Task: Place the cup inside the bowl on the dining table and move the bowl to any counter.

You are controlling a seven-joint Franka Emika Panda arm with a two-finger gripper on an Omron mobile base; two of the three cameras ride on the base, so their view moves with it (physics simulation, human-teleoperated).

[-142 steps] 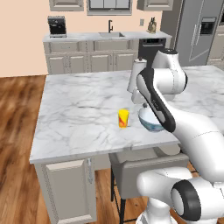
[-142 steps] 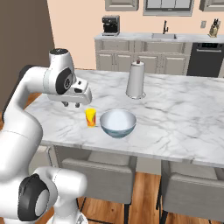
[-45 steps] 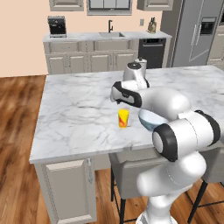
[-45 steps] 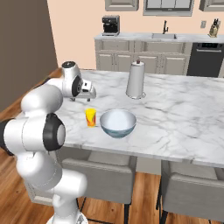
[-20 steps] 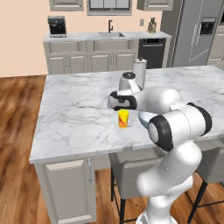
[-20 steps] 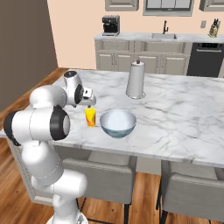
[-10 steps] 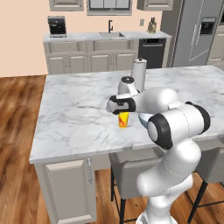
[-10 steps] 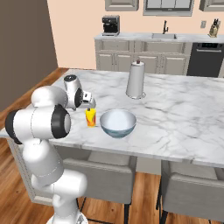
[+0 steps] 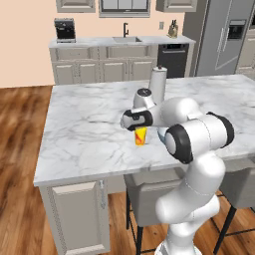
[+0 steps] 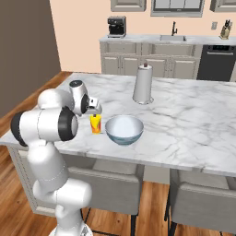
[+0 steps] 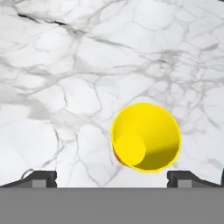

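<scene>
On the dining table [image 9: 89, 129], near its front edge, the cup [image 9: 141, 136] stands upright on the marble, and the bowl [image 10: 123, 130] sits just beside it, apart from it. From the right base camera the cup [image 10: 95, 124] lies to the left of the bowl. In the left base camera most of the bowl is hidden behind the arm, with just a sliver of it showing to the right of the cup.

The gripper [image 9: 137, 126] hangs directly above the cup, pointing down at it, with its jaws spread wide and nothing between them. From the hand camera the cup [image 11: 145, 136] is seen from above, its yellow mouth open and empty, a bit of orange showing at its lower left side. The two fingertips [image 11: 40, 178] stand far apart at the bottom edge, and the cup lies between them, nearer the right-hand one. The gripper [image 10: 95, 109] does not touch the cup.

A paper-towel roll [image 10: 143, 84] stands upright farther back on the table, well apart from the bowl. Behind the table, the counter [image 10: 152, 40] runs along the wall.
</scene>
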